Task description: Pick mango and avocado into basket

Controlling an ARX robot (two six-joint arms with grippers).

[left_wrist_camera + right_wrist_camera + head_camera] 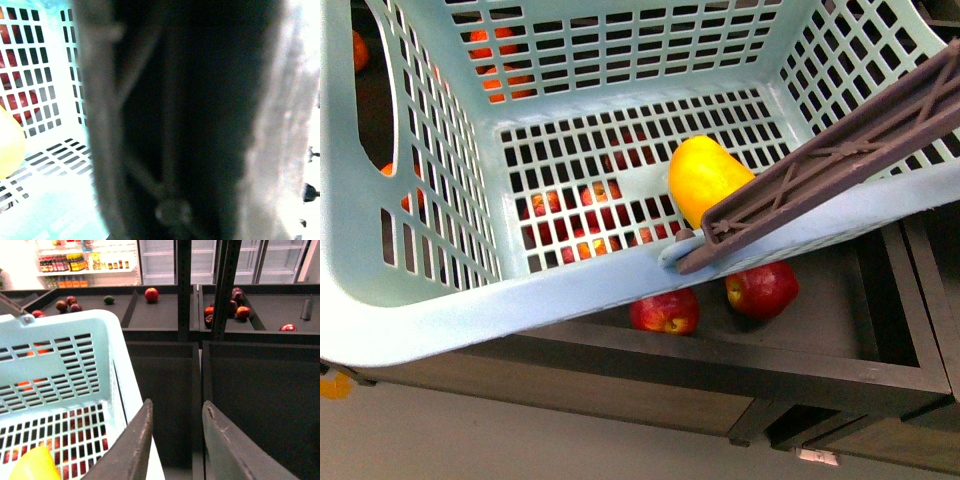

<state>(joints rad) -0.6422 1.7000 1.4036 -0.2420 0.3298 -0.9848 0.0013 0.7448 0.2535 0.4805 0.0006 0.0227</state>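
The light teal basket [620, 90] fills the front view, lifted above a fruit bin. The yellow mango [705, 175] lies on its slotted floor, and it also shows as the mango [32, 467] and the mango [7, 145]. My left gripper [175, 200] is shut on the brown basket handle [840, 160], which is a dark blur close to the left wrist camera. My right gripper [177, 403] is open and empty beside the basket's rim [125, 385]. A dark green avocado [109, 300] lies in a far bin.
Two red apples [665, 312] [762, 288] lie in the dark wooden bin [880, 330] under the basket. Far bins hold a red apple [151, 294] and several dark red fruits [232, 310]. Black posts [183, 285] stand between bins. Shelves and fridges are behind.
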